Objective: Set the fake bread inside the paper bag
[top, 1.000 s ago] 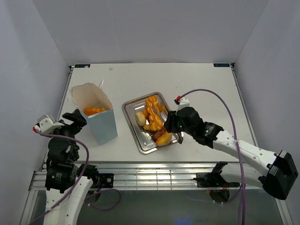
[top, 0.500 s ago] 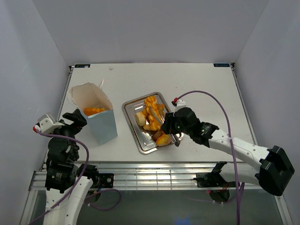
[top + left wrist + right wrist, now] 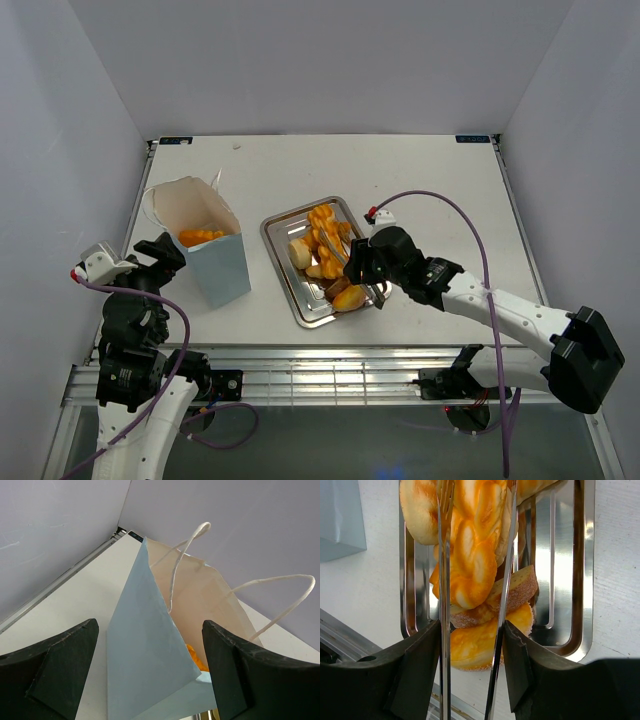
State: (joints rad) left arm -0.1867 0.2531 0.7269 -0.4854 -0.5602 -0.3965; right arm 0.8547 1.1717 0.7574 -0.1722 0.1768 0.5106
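White table [image 3: 430,180], silver tray [image 3: 285,222] as landmark: right gripper [image 3: 471,635] clamps metal tongs [image 3: 444,605]; blades straddle twisted bread [image 3: 470,555] on tray, long axis along blades; paper bag [image 3: 222,268] beside tray, left-arm side; left gripper [image 3: 149,630] spread, empty.

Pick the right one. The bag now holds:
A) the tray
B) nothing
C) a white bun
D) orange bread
D: from above, orange bread shows inside the open bag, and the left wrist view catches a bit of orange in there too.
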